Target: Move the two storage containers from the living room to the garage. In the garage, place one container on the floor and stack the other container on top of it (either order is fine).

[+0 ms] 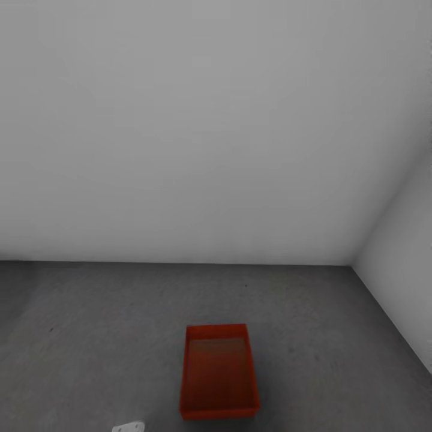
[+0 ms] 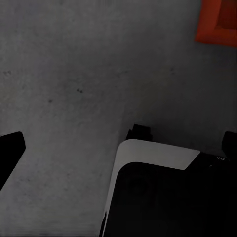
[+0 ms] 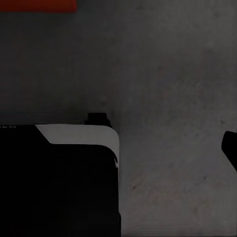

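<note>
An open orange-red rectangular bin with thin walls (image 1: 219, 372) sits on the dark grey speckled concrete floor (image 1: 90, 336), near the plain grey-white wall (image 1: 210, 132). In both wrist views a corner of it shows beyond the robot's black-and-white base (image 2: 158, 187). Of the left end effector, two dark fingertips show, spread wide, but I cannot tell the right end effector's spread.

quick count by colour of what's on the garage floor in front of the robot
orange-red container: 1, sitting on the dark grey floor
other colours: 0
total: 1
</note>
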